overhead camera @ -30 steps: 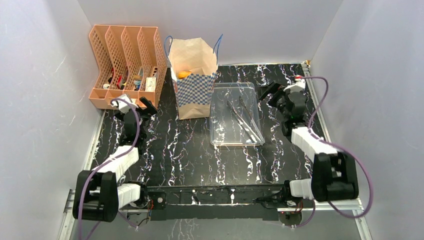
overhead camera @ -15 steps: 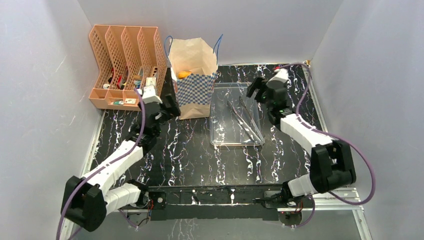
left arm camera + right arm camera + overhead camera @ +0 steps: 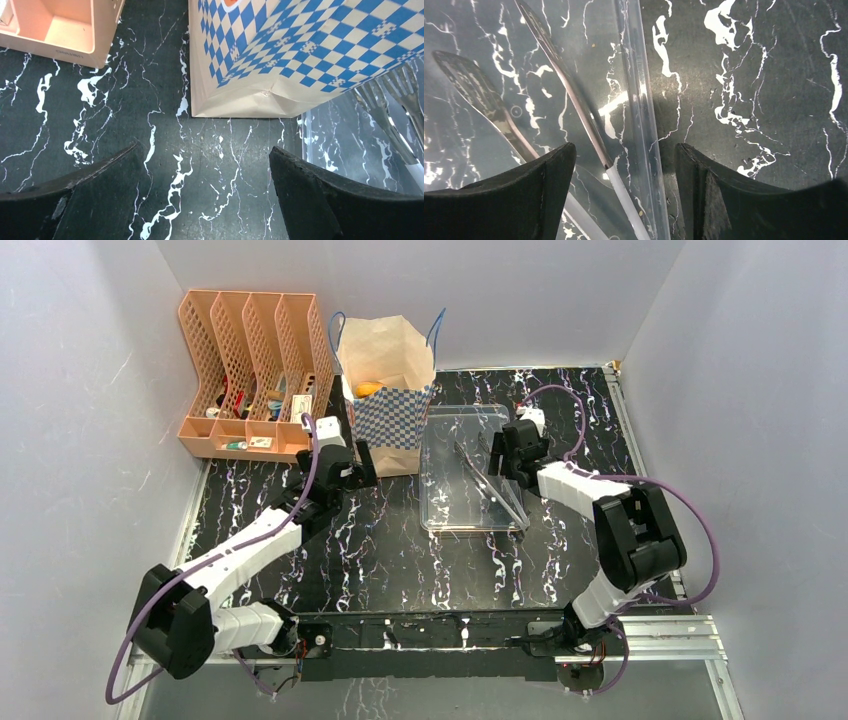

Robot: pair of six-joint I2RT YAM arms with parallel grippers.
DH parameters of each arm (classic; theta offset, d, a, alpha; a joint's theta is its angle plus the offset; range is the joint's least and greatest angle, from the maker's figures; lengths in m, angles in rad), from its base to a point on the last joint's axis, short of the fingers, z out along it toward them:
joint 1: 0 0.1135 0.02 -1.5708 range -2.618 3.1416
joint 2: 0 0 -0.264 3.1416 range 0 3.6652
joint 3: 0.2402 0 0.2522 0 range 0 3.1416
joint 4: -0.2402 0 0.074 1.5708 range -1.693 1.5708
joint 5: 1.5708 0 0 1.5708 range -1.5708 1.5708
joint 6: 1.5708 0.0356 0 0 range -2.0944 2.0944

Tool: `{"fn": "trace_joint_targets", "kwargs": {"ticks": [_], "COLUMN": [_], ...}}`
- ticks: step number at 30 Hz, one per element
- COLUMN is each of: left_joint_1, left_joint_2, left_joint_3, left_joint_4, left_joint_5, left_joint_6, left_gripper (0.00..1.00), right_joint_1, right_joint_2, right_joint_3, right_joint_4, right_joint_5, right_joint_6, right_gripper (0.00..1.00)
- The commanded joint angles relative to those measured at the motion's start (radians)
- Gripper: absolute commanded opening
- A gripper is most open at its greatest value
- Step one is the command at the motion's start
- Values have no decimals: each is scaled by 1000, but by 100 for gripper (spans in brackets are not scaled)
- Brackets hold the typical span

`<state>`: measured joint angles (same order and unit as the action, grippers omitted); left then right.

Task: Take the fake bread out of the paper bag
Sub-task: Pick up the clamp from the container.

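both claws apart, empty. fake bread (image 3: 368,388) sits in the paper bag (image 3: 385,430), orange bit showing at its mouth. your right gripper (image 3: 624,152) straddles the tongs (image 3: 574,100) and tray rim (image 3: 641,100); catch only tongs. left gripper (image 3: 204,150) by bag base: brace it.

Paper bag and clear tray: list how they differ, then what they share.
The paper bag stands upright and tall; the clear tray lies flat and low. The paper bag is opaque tan with a blue-and-white checkered band; the clear tray is see-through. The paper bag shows orange fake bread in its open top; the clear tray holds metal tongs. Both sit side by side on the black marbled table.
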<state>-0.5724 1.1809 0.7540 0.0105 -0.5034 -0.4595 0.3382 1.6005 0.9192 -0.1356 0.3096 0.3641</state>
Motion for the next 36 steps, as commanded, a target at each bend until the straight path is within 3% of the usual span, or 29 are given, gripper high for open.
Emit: {"fn": "trace_joint_targets", "kwargs": {"ticks": [1, 12, 16, 23, 29, 32, 36], "left_joint_1": [-16, -23, -25, -25, -26, -32, -71], "left_joint_2": [10, 40, 36, 33, 47, 53, 82], "left_joint_3": [45, 49, 43, 30, 36, 50, 122], "left_joint_4": [-42, -43, -38, -29, -33, -53, -130], "left_joint_5": [-24, -3, -2, 0, 19, 48, 79], "left_joint_6": [-22, -50, -54, -59, -61, -54, -59], "left_gripper": [97, 96, 96, 96, 95, 95, 95], "right_joint_1": [1, 62, 72, 85, 100, 126, 179], "right_joint_2": [25, 56, 84, 101, 98, 55, -24], "right_joint_3": [53, 54, 58, 59, 63, 52, 18], "right_joint_4": [15, 57, 56, 60, 44, 41, 43], "right_joint_5": [4, 61, 70, 86, 100, 123, 163], "right_joint_6": [-18, -60, -66, -69, -76, -78, -79], "right_gripper": [68, 64, 58, 40, 7, 0, 0]}}
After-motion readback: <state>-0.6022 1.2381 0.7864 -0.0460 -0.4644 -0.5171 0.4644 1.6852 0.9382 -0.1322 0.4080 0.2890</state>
